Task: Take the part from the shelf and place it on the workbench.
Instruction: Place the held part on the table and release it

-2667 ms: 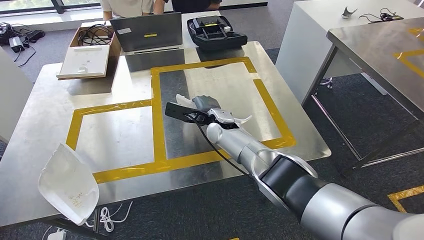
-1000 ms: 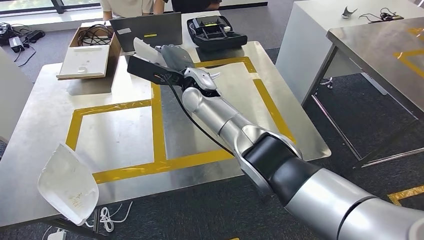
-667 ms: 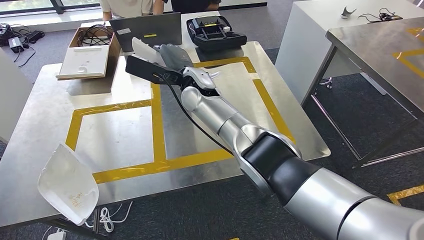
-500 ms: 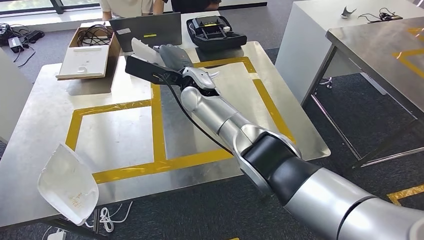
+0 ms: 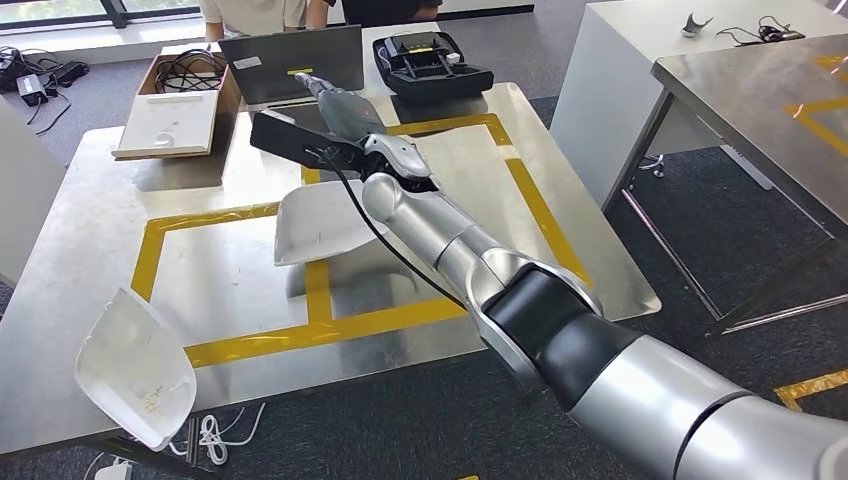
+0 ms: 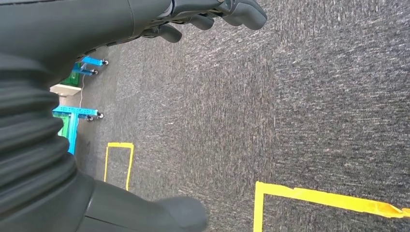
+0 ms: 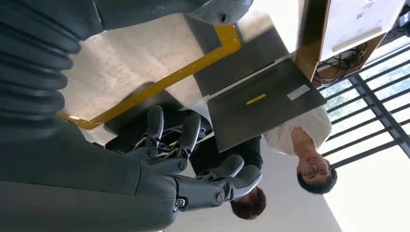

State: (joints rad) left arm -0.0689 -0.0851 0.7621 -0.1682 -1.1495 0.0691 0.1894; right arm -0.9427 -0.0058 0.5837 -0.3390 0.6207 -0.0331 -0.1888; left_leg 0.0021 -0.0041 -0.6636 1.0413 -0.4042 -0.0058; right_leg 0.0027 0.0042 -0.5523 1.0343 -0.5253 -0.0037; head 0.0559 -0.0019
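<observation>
A white curved shell part (image 5: pixel 325 222) is on the steel workbench (image 5: pixel 90 220), across the yellow tape line, free of any hand. My right hand (image 5: pixel 345 112) hovers above and beyond it, fingers stretched out and holding nothing; the right wrist view shows the same hand (image 7: pixel 183 164) empty, fingers apart. A second white shell part (image 5: pixel 135 368) rests at the bench's front left corner. My left hand (image 6: pixel 96 29) hangs over grey carpet, nothing between its fingers (image 6: pixel 237 12) and thumb.
At the bench's far edge stand a laptop (image 5: pixel 292 62), a cardboard box (image 5: pixel 180 100) and a black case (image 5: pixel 433 62). People stand behind them (image 5: pixel 260 12). Another steel table (image 5: pixel 760 90) is at the right. Cables (image 5: pixel 210 435) lie under the front left corner.
The white part has left my right hand and dropped onto the bench below it. The hand's fingers have opened; the arm has stayed in place.
</observation>
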